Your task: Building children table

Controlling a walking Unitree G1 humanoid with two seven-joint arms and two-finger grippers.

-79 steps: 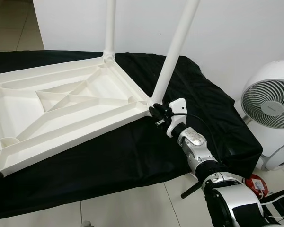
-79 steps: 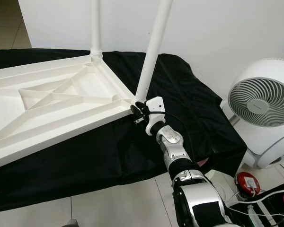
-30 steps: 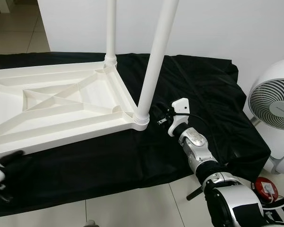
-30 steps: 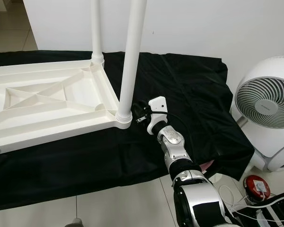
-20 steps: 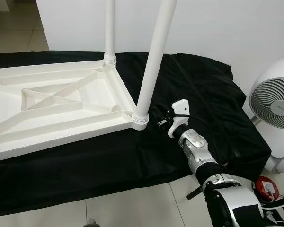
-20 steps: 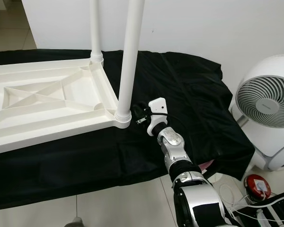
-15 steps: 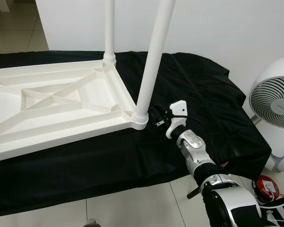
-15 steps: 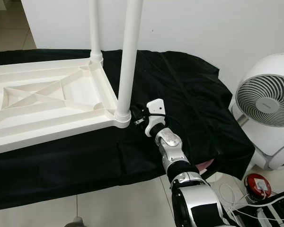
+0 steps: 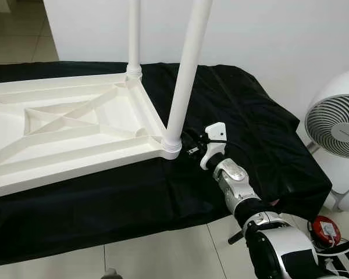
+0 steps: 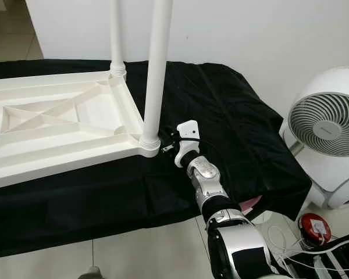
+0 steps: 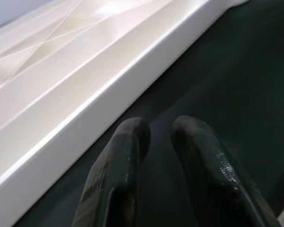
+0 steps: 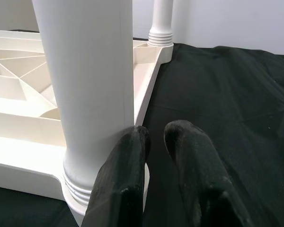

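Note:
The white children's table top (image 9: 75,125) lies upside down on a black cloth (image 9: 244,116). Two white legs stand upright in its right-hand corners, the near leg (image 9: 183,75) and the far leg (image 9: 134,35). My right gripper (image 9: 187,143) rests low on the cloth, right against the ribbed base of the near leg (image 12: 92,118). In the right wrist view its fingers (image 12: 128,156) are slightly open with nothing between them, one touching the leg's collar. My left gripper (image 11: 161,130) hovers slightly open over the cloth beside the table top's long near edge (image 11: 85,99).
A white floor fan (image 9: 337,128) stands to the right of the cloth-covered surface, with a red object (image 9: 326,228) and cables on the tiled floor below it. A white wall runs behind. The cloth's right part is bare.
My right gripper has crept left along the cloth, up against the near leg's base. The left gripper, seen by the table's near left edge earlier, went out of view and is now moving back in.

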